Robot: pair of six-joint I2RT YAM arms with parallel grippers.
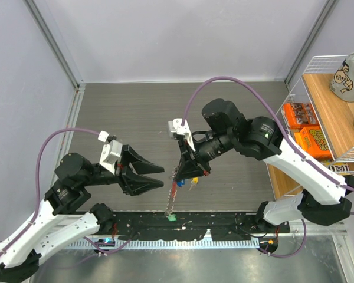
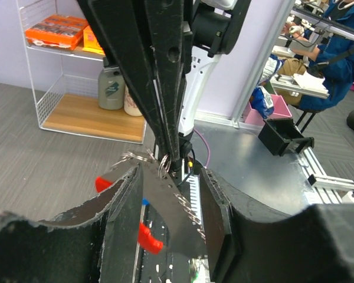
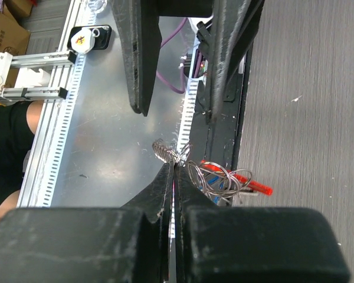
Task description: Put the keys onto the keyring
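Up above the grey floor beyond the counter, the right claw (image 1: 179, 178) is clenched tight on the keyring (image 3: 168, 152), pinching the thin wire loop right at the tips of its two fingers. Beside that pinch hang some of the keys (image 1: 187, 183), with red, blue and yellow tags, bunched just to the right of the claw tips. A silvery chain (image 1: 172, 200) drops from the ring, and in the top view it runs as a straight line toward the far edge of the counter, so its long way is up and down. At the bottom of the chain sits a green tag (image 1: 172, 217), over the black rail (image 1: 224, 224) at the far edge; I cannot tell if it touches the rail. The left claw (image 1: 163, 177) is released, with its two fingers spread apart and nothing gripped between them. It points to the right, straight at the ring, and its tips are just beside the ring on the left. In the left wrist view the ring and the top of the chain show between the two spread fingers, lined up with the gap. The left claw is the free one and it is very near, so I think it will do the next bit of work. My guess is that it needs to slide a little to the right and close on the ring without knocking the chain.
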